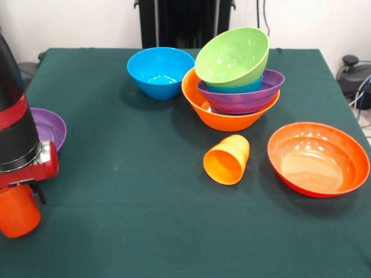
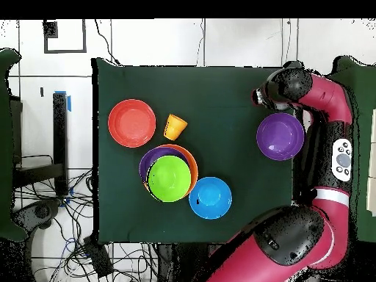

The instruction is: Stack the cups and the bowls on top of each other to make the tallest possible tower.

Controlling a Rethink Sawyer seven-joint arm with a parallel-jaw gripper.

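The tower stands at the back: a big yellow-orange bowl [image 1: 220,120] holds a purple bowl [image 1: 246,99], a blue bowl [image 1: 239,88] and a tilted lime green bowl [image 1: 232,57] on top; the green bowl also shows in the overhead view [image 2: 170,178]. A yellow-orange cup [image 1: 227,159] lies on its side in front of it. My gripper [image 1: 22,194] is at the front left, shut on a red-orange cup [image 1: 17,213] held just above the cloth. In the overhead view the gripper [image 2: 263,96] is by the table's edge and the cup is hidden.
A medium blue bowl [image 1: 160,70] stands left of the tower. A wide red-orange bowl [image 1: 317,159] sits at the right. A second purple bowl [image 1: 51,127] lies behind my arm at the left edge. The table is covered in green cloth [image 1: 127,191].
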